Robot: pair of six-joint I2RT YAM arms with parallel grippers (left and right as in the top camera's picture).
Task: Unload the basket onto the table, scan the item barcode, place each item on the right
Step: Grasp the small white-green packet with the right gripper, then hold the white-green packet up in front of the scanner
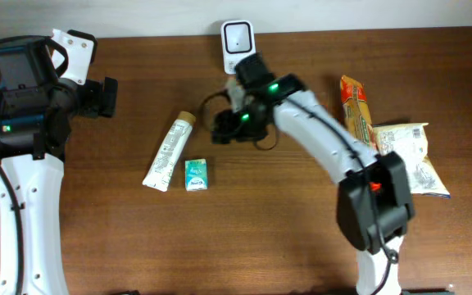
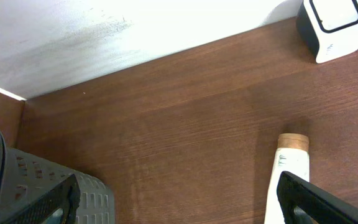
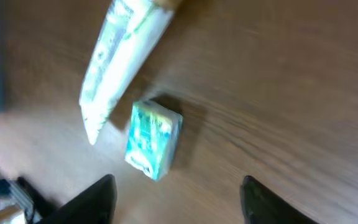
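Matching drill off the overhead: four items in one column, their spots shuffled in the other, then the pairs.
Items
1. scanner
2. white tube
3. small green box
4. orange packet

Spots
a. far right, beside a pale packet
b. far edge, near centre
c. just right of the tube's lower end
d. lying at a slant, left of centre

Pairs: 1-b, 2-d, 3-c, 4-a
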